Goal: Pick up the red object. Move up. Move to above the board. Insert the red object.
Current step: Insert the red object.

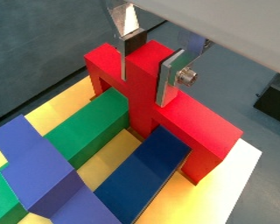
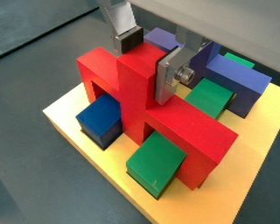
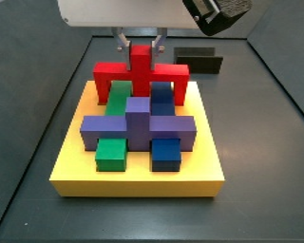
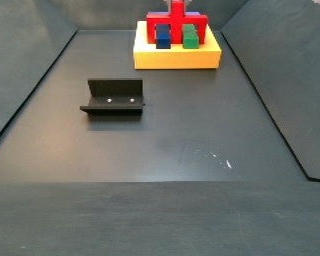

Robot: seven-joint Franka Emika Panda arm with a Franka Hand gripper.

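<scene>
At upper centre of a side view, the gripper (image 3: 141, 42) fingers clamp the red object (image 3: 142, 72), its legs apparently seated on the board (image 3: 138, 176); only release seems left.

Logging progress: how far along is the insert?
Done: red object picked up and carried to the board. In hand: the hand grips its upright post, with the legs straddling the green block and blue block. Left: confirm seating, release.
</scene>
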